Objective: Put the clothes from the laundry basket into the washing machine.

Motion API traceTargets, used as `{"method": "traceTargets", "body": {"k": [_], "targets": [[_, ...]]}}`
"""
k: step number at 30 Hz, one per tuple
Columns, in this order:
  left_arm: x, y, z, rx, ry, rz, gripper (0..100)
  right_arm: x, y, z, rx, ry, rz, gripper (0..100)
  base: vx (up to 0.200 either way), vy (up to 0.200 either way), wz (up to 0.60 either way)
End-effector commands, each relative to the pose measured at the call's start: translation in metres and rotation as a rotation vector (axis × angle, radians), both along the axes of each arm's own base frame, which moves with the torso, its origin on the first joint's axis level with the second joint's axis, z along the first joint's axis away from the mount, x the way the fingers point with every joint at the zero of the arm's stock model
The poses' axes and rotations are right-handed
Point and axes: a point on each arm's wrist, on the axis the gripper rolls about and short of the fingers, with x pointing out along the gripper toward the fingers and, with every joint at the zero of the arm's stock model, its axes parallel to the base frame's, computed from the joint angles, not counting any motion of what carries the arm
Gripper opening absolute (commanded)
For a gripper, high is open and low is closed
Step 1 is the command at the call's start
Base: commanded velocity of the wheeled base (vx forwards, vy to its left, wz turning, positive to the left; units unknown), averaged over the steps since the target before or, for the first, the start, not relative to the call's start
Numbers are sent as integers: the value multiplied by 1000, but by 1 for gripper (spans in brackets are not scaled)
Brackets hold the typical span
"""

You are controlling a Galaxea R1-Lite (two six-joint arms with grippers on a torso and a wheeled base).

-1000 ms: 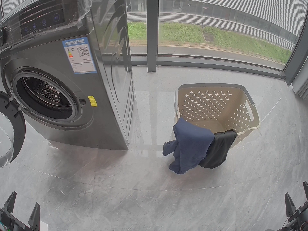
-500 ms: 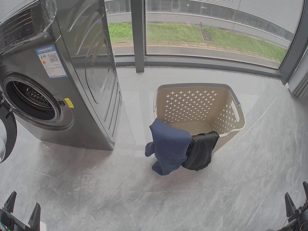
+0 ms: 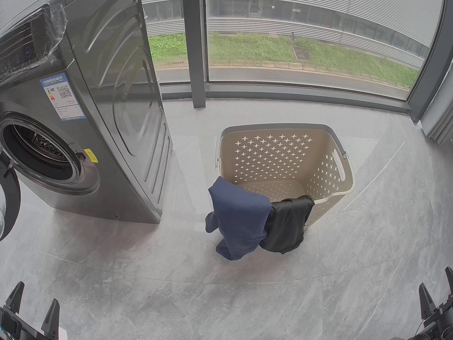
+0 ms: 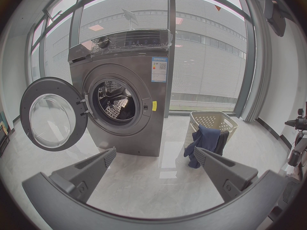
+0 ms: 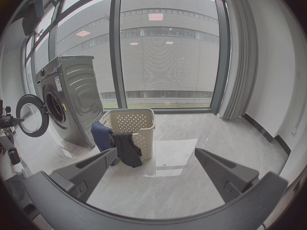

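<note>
Head view: blue garment (image 3: 238,218) and black garment (image 3: 285,223) drape the 6 o'clock rim of the laundry basket (image 3: 283,131); washing machine (image 3: 118,119) at 10 o'clock; left gripper (image 3: 37,294) at 7, right gripper (image 3: 435,279) at 5, both spread apart.

Open, empty left gripper (image 4: 153,153) faces washing machine (image 4: 123,93) and laundry basket (image 4: 213,121).

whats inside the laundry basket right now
Visible inside the laundry basket: star-holed walls and floor, no clothes lying there. A blue garment and a black garment hang over its near rim, hiding the near inner wall.
</note>
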Motion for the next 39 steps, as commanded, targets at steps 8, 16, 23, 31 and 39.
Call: {"method": "traceTargets", "body": {"k": [8,16,23,31,39], "targets": [[0,0,-5,6,4,-5,100,1,0,-5,-2,11,-1,100,25,0,0],[0,0,-5,3,4,-8,100,1,0,-5,-2,10,1,100,125,0,0],[0,0,-5,0,4,-8,100,1,0,-5,-2,10,-1,100,0,0,0],[0,0,-5,0,4,-2,100,1,0,-5,-2,10,1,100,0,-75,0],[0,0,-5,0,4,-5,100,1,0,-5,5,11,-4,100,0,-75,0]]}}
